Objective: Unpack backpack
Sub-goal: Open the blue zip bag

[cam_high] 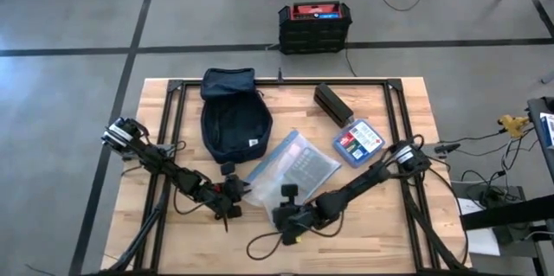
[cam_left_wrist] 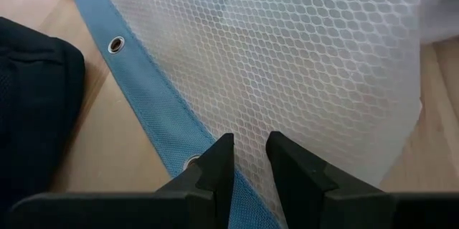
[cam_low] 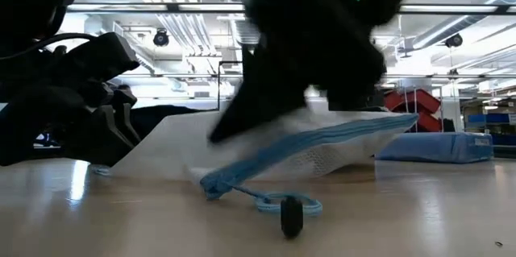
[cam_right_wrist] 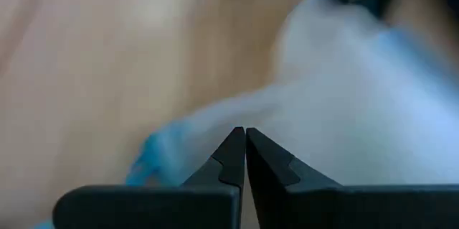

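— Since three things already lie out on the tabletop (cam_high: 381, 224), would you say the unpacking is mostly done?

— That is my judgement. A mesh pouch (cam_high: 293, 169) with a blue edge, a small blue box (cam_high: 357, 141) and a long dark case (cam_high: 333, 104) are all outside the backpack (cam_high: 234, 116). The backpack itself rests flat toward the far side of the tabletop, left of the middle, with its top flap folded back.

— Is anything left inside it?

— I cannot tell; its opening is shown from above, but the inside is too dark to make out.

— Where are the arms?

— Both are low over the near side. The left gripper (cam_left_wrist: 249, 159) sits at the pouch's near left corner, its fingers slightly apart, straddling the pouch's blue band (cam_left_wrist: 143, 78) beside a metal eyelet. They look about to pinch the band, though I cannot say they grip it yet.

— And the other?

— The right gripper (cam_right_wrist: 244, 146) is at the near edge of the pouch, its fingers pressed together tip to tip with nothing visible between them. From table height the pouch's near edge looks lifted, with a blue cord (cam_low: 266, 201) trailing onto the wood.

— So what remains?

— Probably settling the pouch, then checking the backpack for more.
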You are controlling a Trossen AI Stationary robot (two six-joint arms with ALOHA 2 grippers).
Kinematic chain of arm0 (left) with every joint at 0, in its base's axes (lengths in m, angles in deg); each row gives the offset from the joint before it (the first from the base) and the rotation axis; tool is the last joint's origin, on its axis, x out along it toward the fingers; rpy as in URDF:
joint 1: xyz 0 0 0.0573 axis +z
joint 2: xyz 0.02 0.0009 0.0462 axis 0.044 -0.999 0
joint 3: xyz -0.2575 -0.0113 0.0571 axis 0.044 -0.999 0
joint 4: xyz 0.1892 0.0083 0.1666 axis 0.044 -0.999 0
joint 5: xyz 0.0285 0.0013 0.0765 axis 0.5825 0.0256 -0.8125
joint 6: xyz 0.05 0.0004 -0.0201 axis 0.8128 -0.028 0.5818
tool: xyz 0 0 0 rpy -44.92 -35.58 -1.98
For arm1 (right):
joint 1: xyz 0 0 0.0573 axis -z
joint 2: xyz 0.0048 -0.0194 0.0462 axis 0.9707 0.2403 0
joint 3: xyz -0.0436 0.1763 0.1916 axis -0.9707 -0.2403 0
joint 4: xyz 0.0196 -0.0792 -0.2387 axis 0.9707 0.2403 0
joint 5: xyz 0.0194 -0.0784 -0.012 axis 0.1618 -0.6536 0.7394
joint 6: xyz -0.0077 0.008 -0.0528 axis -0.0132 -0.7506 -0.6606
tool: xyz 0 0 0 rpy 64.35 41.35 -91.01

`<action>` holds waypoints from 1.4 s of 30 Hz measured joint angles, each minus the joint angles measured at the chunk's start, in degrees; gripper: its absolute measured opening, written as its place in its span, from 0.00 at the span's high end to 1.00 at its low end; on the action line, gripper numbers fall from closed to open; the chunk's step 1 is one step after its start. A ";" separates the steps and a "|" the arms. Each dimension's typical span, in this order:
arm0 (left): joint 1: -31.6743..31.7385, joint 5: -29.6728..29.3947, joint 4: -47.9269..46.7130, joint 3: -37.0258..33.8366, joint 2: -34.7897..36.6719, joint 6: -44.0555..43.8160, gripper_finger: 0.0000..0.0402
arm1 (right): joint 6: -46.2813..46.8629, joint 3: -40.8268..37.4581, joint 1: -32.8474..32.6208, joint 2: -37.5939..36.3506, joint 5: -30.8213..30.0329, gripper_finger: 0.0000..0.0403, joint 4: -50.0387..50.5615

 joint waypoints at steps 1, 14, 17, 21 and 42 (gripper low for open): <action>-0.01 0.03 -0.31 -0.08 0.02 -0.05 0.80 | 0.52 0.01 0.00 0.79 2.14 1.00 -0.18; -0.10 0.04 -6.79 0.01 0.88 -0.01 0.80 | 4.46 0.39 -6.06 -5.93 9.87 1.00 11.75; -0.10 -0.10 -9.20 0.01 2.15 0.10 0.80 | 4.46 0.40 -6.81 -8.36 4.91 1.00 12.47; -0.24 1.61 -13.11 -0.20 7.58 2.08 0.80 | 5.09 0.35 -6.84 -8.44 0.24 1.00 12.39; -13.88 0.79 13.78 8.38 -2.98 12.96 0.80 | 8.46 0.22 -7.77 2.72 -3.28 0.81 -6.24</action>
